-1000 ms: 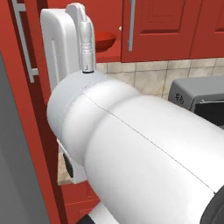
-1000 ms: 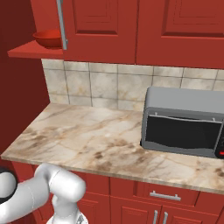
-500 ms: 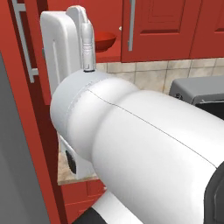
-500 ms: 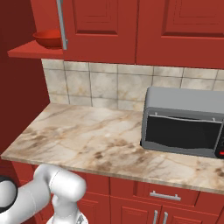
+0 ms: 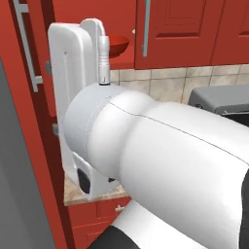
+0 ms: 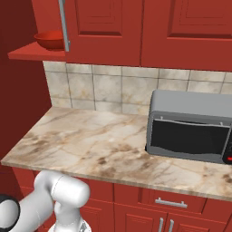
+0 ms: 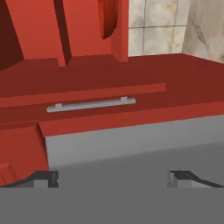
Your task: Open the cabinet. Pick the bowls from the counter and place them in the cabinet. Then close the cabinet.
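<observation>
Right base view, from the left: I see the cabinet [image 6: 108, 31] with its left side open, the inner shelf [image 6: 34, 51] exposed and the red bowl [image 6: 49, 40] sitting on it just beside the long silver handle [image 6: 64, 25]. Below it the counter [image 6: 104, 145] runs rightward to a grey microwave [image 6: 190, 127] standing against the tiled backsplash [image 6: 104, 88]. I can't make out the smaller pale bowl. My arm's white elbow sits low in front of the base cabinets [image 6: 149, 210].

From the hand camera, rolled on its side, my gripper [image 7: 113, 178] stands wide with nothing between the two dark fingertips [image 7: 43, 177]. Ahead of them I see a red panel with a silver bar handle [image 7: 91, 104], and the red bowl's edge beyond it.
</observation>
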Tool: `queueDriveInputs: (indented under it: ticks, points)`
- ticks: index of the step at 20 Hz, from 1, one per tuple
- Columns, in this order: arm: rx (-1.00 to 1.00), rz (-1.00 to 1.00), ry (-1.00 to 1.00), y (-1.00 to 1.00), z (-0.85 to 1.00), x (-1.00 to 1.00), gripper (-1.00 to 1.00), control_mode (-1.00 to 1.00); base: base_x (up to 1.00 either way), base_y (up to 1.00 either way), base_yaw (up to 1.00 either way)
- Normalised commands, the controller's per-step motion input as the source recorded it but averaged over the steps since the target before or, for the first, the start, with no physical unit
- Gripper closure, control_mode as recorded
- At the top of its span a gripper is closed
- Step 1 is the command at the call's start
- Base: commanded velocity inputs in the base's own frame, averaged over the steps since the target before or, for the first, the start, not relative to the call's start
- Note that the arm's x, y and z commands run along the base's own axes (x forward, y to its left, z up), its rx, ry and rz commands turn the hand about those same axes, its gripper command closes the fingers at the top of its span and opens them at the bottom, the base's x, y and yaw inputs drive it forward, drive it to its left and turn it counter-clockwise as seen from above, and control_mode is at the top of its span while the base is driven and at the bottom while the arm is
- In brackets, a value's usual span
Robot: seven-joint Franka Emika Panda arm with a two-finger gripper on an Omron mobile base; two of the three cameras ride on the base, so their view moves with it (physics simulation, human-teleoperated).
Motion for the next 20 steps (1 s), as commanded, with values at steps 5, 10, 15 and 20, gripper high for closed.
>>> queueDriveInputs:
  ticks: [5, 10, 15, 20]
  points:
    - [0.03, 0.1, 0.0, 0.15, -0.09, 0.35, -1.0, -1.0, 0.0, 0.0, 0.0]
    - [0.0, 0.08, -0.05, 0.07, 0.0, 0.51, -1.0, -1.0, 0.0, 0.0, 0.0]
    - [0.0, 0.07, -0.11, 0.0, 0.0, 0.5, -1.0, -1.0, 0.0, 0.0, 0.0]
    - [0.0, 0.05, -0.13, 0.09, 0.0, 0.33, -1.0, -1.0, 0.0, 0.0, 0.0]
